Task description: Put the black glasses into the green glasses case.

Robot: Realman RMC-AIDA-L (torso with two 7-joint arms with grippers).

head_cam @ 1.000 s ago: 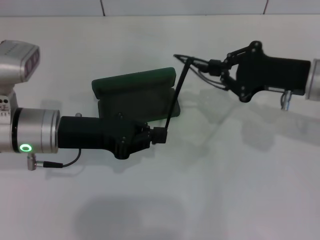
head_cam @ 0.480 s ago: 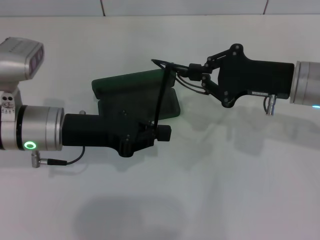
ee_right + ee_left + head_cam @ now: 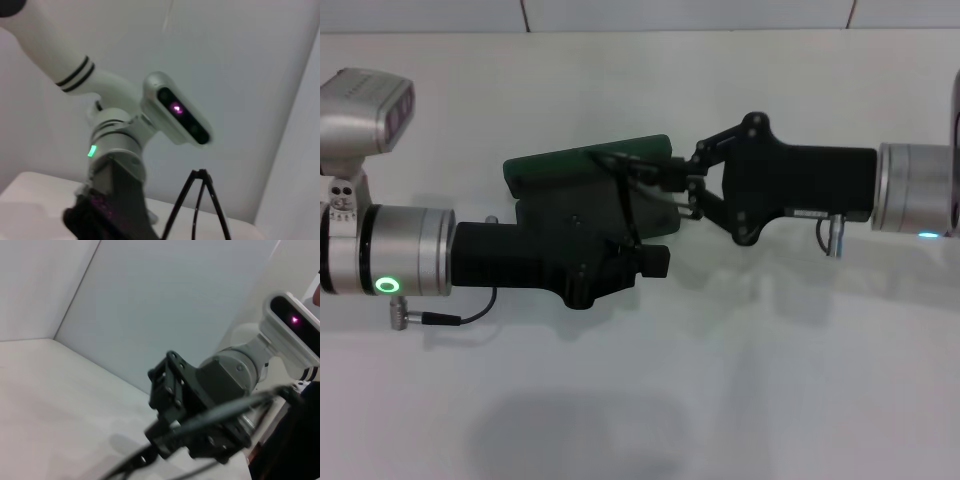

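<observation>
Both of our arms meet in the middle of the head view, right over the green glasses case (image 3: 582,165), which lies open on the white table (image 3: 740,380) just left of centre, its green lid showing along the upper edge. Our right gripper (image 3: 665,180) reaches in from the right of the frame, its claw pinched narrow on the black glasses (image 3: 625,195), and we carry them well above the open case. One thin temple arm slants down from there towards our left gripper (image 3: 645,262), which comes in from the left and sits over the near edge of the case. That left claw is closed on the temple tip. In the right wrist view the folded-out temples (image 3: 197,205) stand up like a thin black tripod in the lower middle, with our left arm beside them at lower left
</observation>
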